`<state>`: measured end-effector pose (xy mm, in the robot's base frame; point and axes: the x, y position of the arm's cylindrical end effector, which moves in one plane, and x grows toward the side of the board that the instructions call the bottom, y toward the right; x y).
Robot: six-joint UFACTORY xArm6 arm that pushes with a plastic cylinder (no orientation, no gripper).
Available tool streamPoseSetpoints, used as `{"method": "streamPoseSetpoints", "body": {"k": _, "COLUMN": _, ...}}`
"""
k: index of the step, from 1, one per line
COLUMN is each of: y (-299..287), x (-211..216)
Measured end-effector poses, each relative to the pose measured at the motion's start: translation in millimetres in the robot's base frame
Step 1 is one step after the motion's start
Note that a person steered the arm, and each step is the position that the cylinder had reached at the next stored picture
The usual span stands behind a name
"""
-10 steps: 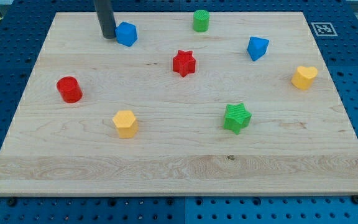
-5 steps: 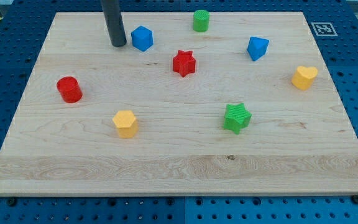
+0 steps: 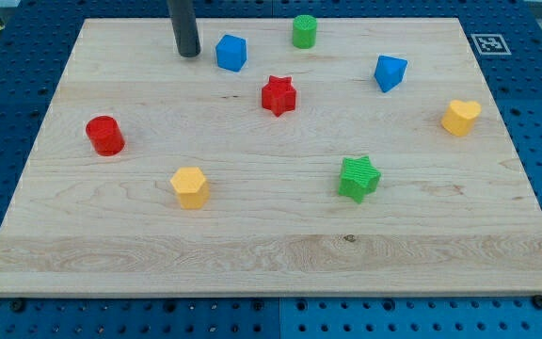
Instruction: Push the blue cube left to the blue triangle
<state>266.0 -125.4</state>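
The blue cube (image 3: 231,52) sits near the view's top, left of centre. The blue triangle (image 3: 390,72) lies far to its right, towards the view's upper right. My tip (image 3: 188,54) rests on the board just left of the blue cube, with a small gap between them. The dark rod rises out of the view's top edge.
A green cylinder (image 3: 304,31) stands at the top, between the cube and the triangle. A red star (image 3: 278,95) lies below and right of the cube. A yellow heart (image 3: 460,117), green star (image 3: 358,178), yellow hexagon (image 3: 190,186) and red cylinder (image 3: 105,136) lie elsewhere on the wooden board (image 3: 271,245).
The blue cube has slid to the view's right, and my tip has moved right behind it, staying on the cube's left side. The other blocks have not moved.
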Motion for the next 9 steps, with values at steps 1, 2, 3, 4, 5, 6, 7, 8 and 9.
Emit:
{"method": "streamPoseSetpoints", "body": {"k": 1, "y": 25.5, "x": 2.4}}
{"method": "streamPoseSetpoints", "body": {"k": 2, "y": 44.9, "x": 2.4}}
{"method": "streamPoseSetpoints", "body": {"k": 3, "y": 45.5, "x": 1.7}}
{"method": "streamPoseSetpoints", "body": {"k": 4, "y": 57.6, "x": -0.1}}
{"method": "streamPoseSetpoints", "body": {"k": 5, "y": 59.7, "x": 9.6}}
{"method": "streamPoseSetpoints", "body": {"k": 6, "y": 60.1, "x": 12.7}}
{"method": "streamPoseSetpoints", "body": {"k": 7, "y": 81.3, "x": 12.7}}
{"method": "streamPoseSetpoints", "body": {"k": 8, "y": 97.8, "x": 20.3}}
{"method": "streamPoseSetpoints", "body": {"k": 9, "y": 102.3, "x": 33.0}}
